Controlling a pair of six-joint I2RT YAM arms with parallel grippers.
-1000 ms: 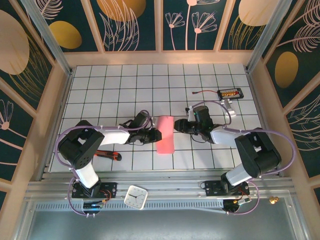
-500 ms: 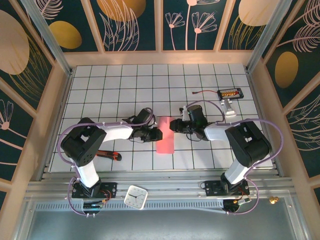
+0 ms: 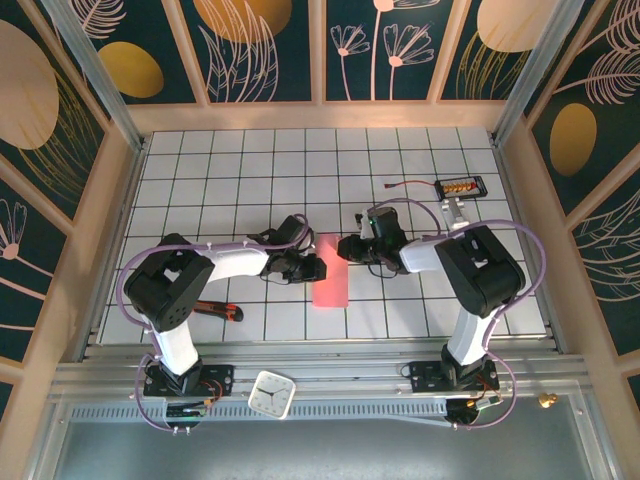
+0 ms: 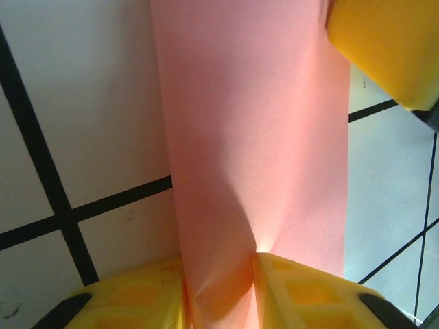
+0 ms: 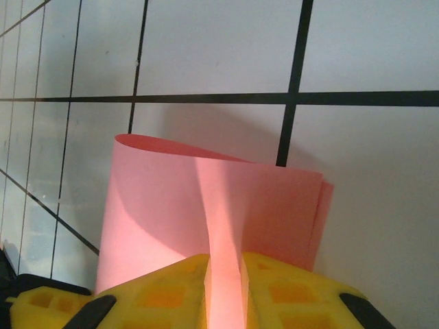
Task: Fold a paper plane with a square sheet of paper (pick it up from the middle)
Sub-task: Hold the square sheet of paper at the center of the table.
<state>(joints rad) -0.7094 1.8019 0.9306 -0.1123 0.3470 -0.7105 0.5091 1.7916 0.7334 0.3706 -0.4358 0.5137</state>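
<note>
Your left gripper point(image 3: 320, 268) and right gripper point(image 3: 343, 249), each pinched on an opposite edge of the folded pink sheet point(image 3: 330, 288).

Square sheet of paper point(image 3: 332, 285): plain salmon-pink, unmarked. Doubled over into narrow strip; fold soft and rounded, layers bowed apart, not creased flat. Sits mid worktop point(image 3: 240, 180), long axis near-to-far. Left side pinched in left end effector point(image 3: 318, 268), right side in right end effector point(image 3: 346, 250).
</note>
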